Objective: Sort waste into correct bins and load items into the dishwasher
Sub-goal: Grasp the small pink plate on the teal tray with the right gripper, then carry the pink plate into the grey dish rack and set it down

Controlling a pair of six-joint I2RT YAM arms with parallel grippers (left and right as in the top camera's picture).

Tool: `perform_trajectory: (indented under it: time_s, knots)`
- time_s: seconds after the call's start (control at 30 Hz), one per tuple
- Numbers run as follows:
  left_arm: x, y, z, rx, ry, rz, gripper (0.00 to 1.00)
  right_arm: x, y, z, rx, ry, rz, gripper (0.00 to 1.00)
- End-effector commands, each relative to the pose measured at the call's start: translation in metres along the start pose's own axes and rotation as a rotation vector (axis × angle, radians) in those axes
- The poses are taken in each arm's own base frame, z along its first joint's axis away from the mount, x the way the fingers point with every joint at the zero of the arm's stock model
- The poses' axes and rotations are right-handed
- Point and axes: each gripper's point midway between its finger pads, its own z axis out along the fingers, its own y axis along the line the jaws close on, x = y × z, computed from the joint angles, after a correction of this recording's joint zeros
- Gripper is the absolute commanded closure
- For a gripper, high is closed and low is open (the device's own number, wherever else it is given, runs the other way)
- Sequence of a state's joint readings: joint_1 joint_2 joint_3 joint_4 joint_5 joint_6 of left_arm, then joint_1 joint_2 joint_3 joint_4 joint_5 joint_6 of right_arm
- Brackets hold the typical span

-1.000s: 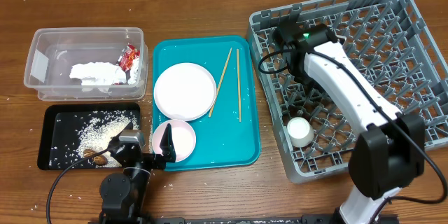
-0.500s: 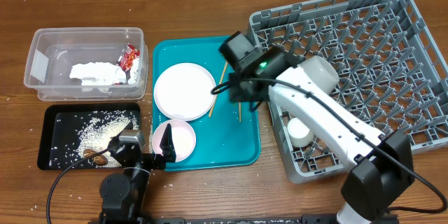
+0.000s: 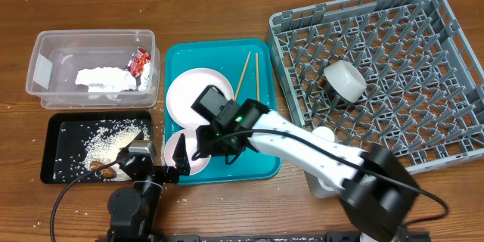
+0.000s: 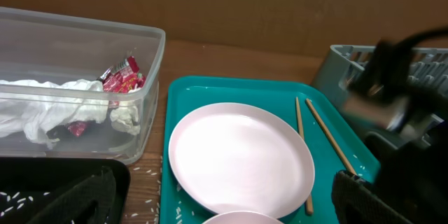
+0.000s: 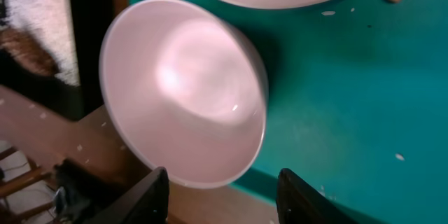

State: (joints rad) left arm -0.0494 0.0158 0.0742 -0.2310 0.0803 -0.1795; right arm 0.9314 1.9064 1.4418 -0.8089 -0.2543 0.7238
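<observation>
Toward the front edge of the surface (image 3: 227, 208), left of centre, the pink bowl (image 5: 183, 91) sits upright on the teal tray (image 5: 329, 112). The right pincer (image 5: 222, 199) hovers above, half open and empty, bowl rim just ahead of its tips.

Two bowls (image 3: 345, 79) (image 5: 183, 91), two chopsticks (image 3: 242, 83) (image 3: 257, 94), one plate (image 3: 193, 94), one cup (image 3: 324, 133)

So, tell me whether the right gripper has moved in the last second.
Yes. The right gripper left the grey dish rack, crossing leftward onto the teal tray, now over the pink bowl.
</observation>
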Motion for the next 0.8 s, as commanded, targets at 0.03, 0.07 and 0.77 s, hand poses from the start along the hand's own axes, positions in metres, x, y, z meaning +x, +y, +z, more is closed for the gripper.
perform_trajectory:
  time_s: [0.03, 0.07, 0.77]
  knots:
    - [-0.001, 0.0, 0.0, 0.006, -0.008, 0.015, 0.0, 0.003, -0.025, 0.039, 0.075, 0.049, 0.123, 0.52]
    - [-0.001, 0.0, 0.0, 0.006, -0.008, 0.015, 0.0, 0.005, -0.027, 0.044, 0.077, 0.061, 0.125, 0.54]
    - [-0.001, 0.0, 0.0, 0.006, -0.008, 0.015, 0.0, -0.1, -0.137, -0.198, 0.614, -0.681, 0.201, 0.96]
